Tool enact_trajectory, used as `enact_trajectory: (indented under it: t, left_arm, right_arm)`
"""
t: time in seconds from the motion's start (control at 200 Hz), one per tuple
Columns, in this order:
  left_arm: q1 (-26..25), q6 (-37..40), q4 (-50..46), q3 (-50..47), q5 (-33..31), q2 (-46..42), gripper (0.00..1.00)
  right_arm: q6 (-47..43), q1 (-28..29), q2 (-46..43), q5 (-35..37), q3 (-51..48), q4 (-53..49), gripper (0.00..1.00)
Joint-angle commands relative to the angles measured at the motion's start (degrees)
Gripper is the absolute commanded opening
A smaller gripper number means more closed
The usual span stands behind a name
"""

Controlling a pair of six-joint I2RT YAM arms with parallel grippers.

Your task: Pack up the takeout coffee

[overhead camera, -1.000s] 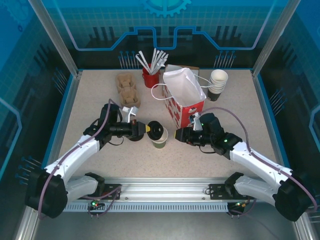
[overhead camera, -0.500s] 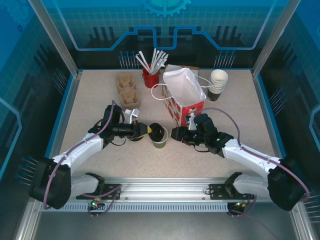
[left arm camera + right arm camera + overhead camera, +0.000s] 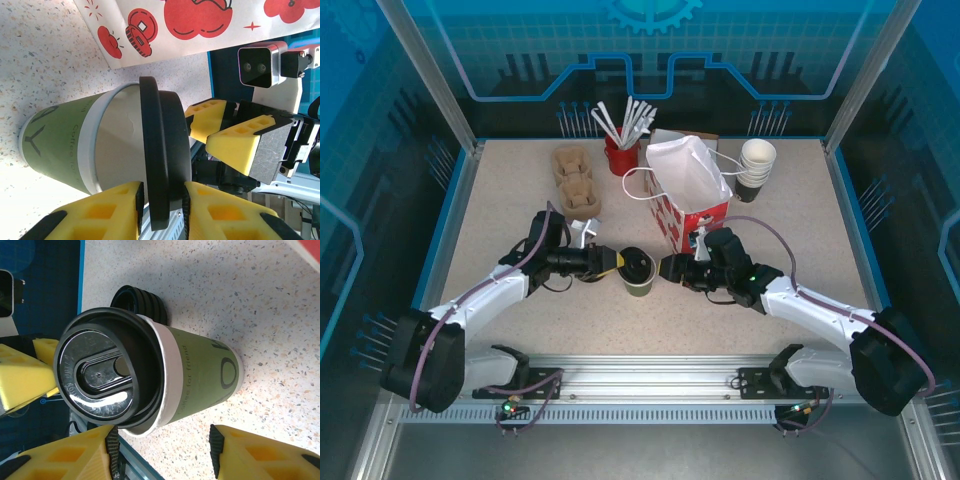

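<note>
The takeout coffee (image 3: 639, 276), an olive-green paper cup, stands upright on the speckled tabletop (image 3: 500, 210). It is just in front of the red-and-white printed paper bag (image 3: 698, 218), outside it, and between the two end effectors. Its black lid (image 3: 165, 165) lies askew over the mouth rather than flat on the rim, so part of the cup's white inside shows beside it. The left end effector (image 3: 615, 262) reaches in with its yellow fingers (image 3: 115, 210) set narrowly, one on each face of the lid's edge; whether the pads press on the lid cannot be told. The right end effector (image 3: 666, 268) faces the cup from the opposite side, its fingers (image 3: 65, 455) spread wide and the cup just ahead of the gap between them. A short stack of loose black lids (image 3: 142, 302) lies on the tabletop just beside the cup, on the left arm's side. A stack of lidless cups (image 3: 756, 163) stands near the bag's far right corner.
</note>
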Motion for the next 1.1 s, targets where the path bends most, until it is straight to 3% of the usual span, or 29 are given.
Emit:
enact_trajectory:
  t: [0.0,0.93,1.096]
  left_arm:
    - [0.52,2.39,-1.5,-0.68,0.65,1.0,0.31]
    - [0.51,6.64,-5.56,-1.19,0.13,2.23,0.4]
    - [0.51,10.1,-12.48,2.13,-2.37,-2.21,0.54]
  right_arm:
    - [-0.08,1.07,1.04,0.51,1.75,1.05,0.56]
    - [-1.44,2.75,4.21,0.82,5.33,-0.7,0.64]
    - [-1.92,2.98,4.27,1.06,5.92,-1.69,0.65]
